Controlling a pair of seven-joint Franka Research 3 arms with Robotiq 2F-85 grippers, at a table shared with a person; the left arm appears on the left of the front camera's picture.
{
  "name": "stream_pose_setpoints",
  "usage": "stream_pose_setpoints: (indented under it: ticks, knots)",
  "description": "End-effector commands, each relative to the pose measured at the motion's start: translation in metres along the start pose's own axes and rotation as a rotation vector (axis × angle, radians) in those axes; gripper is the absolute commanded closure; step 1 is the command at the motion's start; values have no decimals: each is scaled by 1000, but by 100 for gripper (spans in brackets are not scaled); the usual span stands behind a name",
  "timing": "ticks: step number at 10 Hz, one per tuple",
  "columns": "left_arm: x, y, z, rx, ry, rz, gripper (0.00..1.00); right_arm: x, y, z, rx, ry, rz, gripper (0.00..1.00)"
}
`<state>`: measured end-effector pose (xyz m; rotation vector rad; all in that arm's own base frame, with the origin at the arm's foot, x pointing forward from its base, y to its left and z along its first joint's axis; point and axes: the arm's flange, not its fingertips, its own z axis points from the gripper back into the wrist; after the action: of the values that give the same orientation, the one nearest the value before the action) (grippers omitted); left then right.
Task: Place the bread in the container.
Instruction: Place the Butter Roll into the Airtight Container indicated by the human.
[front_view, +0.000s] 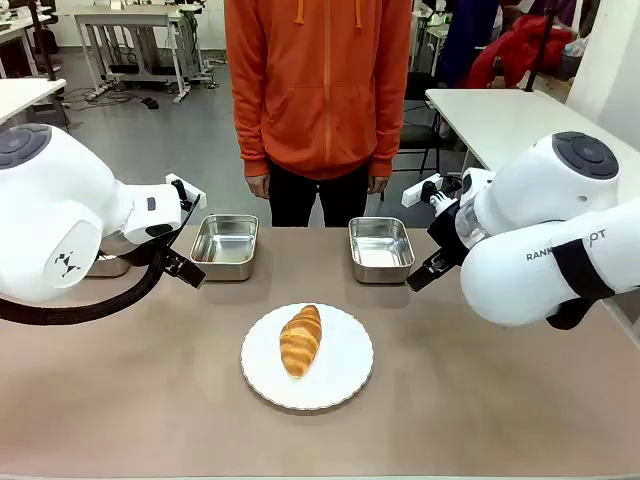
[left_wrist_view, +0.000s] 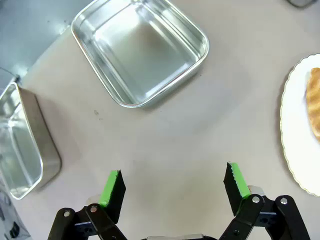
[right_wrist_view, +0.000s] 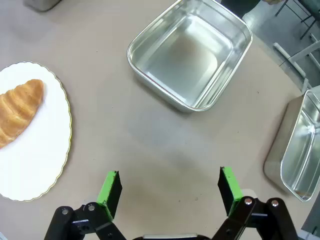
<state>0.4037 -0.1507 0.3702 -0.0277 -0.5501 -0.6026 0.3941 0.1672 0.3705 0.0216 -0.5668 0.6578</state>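
Front view: the bread (front_view: 300, 340) lies on a white plate (front_view: 345, 385) at lower centre of the counter (front_view: 150, 400). Above it in the frame sit the left pan (front_view: 225, 245) and the right pan (front_view: 380, 248), and either could be the container.

Left wrist view: the left gripper (left_wrist_view: 173, 172) is spread over bare counter.

Right wrist view: the right gripper (right_wrist_view: 168, 174) is spread too, with the bread at frame left.

Best to descend from above, pinch the roll gently across its narrow middle, and clear the plate's rim.
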Motion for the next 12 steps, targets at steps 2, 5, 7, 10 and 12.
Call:
stream_pose_setpoints:
  ticks: [2,5,7,10,12]
  knots:
    - [0,0,0,0,0,0,0,0,0,0,0,0,0,0]
    - [0,0,0,0,0,0,0,0,0,0,0,0,0,0]
    - [0,0,0,0,0,0,0,0,0,0,0,0,0,0]
    - [0,0,0,0,0,0,0,0,0,0,0,0,0,0]
    - [8,8,15,2,-7,-27,0,9,-11,15,11,-18,-5,0]
